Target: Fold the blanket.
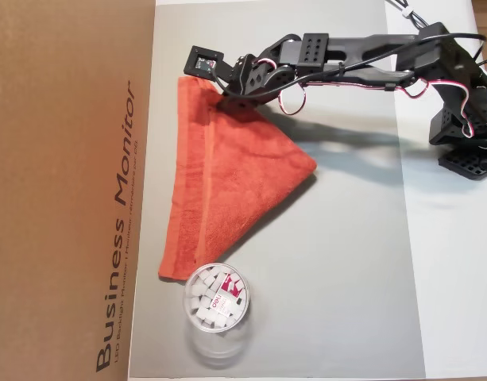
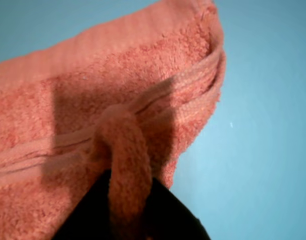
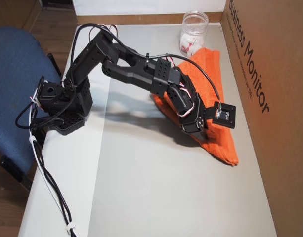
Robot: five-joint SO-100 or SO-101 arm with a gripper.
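My gripper [image 2: 128,220] is pinched tight on a bunched corner of the orange terry blanket [image 1: 227,182], pinning it over the folded triangle's hemmed edge.

Bright, even light; soft arm shadows; wrist view blurred and blue-tinted.

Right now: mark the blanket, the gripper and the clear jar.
blanket [image 1: 235,171]: an overhead view, middle of the folded triangle.
gripper [image 1: 227,101]: same overhead view, at the fingertips on the blanket's upper corner.
clear jar [image 1: 217,296]: same overhead view, its white contents.
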